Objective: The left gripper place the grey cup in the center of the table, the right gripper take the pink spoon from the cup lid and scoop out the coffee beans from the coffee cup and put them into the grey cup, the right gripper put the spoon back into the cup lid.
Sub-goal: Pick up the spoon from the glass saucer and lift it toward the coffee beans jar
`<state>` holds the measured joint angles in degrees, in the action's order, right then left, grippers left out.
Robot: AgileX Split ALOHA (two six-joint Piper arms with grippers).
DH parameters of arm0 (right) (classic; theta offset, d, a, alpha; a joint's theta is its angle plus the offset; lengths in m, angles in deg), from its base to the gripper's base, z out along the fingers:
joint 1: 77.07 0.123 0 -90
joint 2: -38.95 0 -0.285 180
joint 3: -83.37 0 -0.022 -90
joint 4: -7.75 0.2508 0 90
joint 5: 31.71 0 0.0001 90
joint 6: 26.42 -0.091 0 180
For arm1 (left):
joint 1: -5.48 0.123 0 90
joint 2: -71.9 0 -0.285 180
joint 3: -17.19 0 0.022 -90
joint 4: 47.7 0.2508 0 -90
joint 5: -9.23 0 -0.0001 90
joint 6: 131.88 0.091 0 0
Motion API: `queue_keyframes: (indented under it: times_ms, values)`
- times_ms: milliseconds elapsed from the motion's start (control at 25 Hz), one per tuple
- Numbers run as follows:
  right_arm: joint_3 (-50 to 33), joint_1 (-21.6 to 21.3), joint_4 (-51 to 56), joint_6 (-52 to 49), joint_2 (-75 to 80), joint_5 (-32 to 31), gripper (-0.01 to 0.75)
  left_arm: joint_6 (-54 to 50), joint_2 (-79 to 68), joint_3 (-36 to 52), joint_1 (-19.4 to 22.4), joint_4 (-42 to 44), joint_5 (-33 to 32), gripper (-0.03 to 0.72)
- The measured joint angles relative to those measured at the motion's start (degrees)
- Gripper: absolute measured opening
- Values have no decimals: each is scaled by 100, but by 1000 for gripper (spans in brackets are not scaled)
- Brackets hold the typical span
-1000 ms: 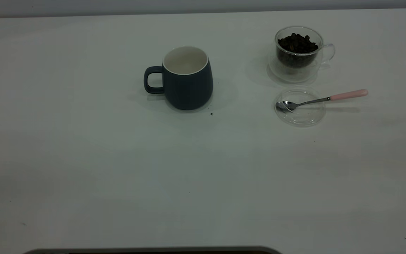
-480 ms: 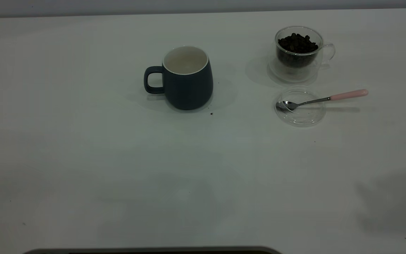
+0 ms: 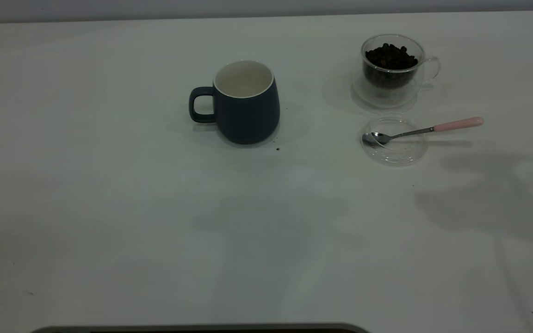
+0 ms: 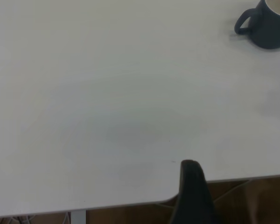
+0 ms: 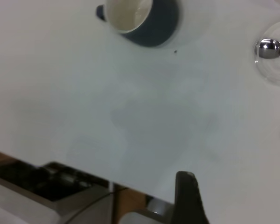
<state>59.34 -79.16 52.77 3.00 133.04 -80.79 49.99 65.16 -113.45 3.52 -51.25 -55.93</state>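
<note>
Grey cup (image 3: 245, 102) stood mid-frame, empty inside; placing looked done. Pink spoon (image 3: 421, 130) lay across the cup lid (image 3: 393, 140), coffee beans (image 3: 391, 56) unscooped. Both grippers were open.

Matt grey cup (image 3: 246, 109); clear glass coffee cup (image 3: 392, 69); shiny metal pink spoon (image 3: 421, 130).

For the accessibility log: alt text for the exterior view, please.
A grey cup, empty, stands near the middle of a white table; to its right a coffee cup holds coffee beans. In front of that, a pink spoon rests its bowl in the cup lid. No gripper shows.
</note>
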Motion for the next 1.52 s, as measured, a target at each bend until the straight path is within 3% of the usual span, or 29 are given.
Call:
queue_keyframes:
  times_ms: [480, 800, 1040, 1520]
  values:
    - [57, -989, 821, 1138, 2270, 108, 586, 0, 0, 0, 0, 0, 0, 565]
    - [86, -1015, 1878, 2278, 3466, 674, 586, -7, 0, 0, 0, 0, 0, 565]
    - [365, -1020, 1994, 2552, 3864, 1035, 586, -7, 0, 0, 0, 0, 0, 565]
    - [1384, -1299, 1663, 2562, 4774, 715, 586, -7, 0, 0, 0, -5, 0, 565]
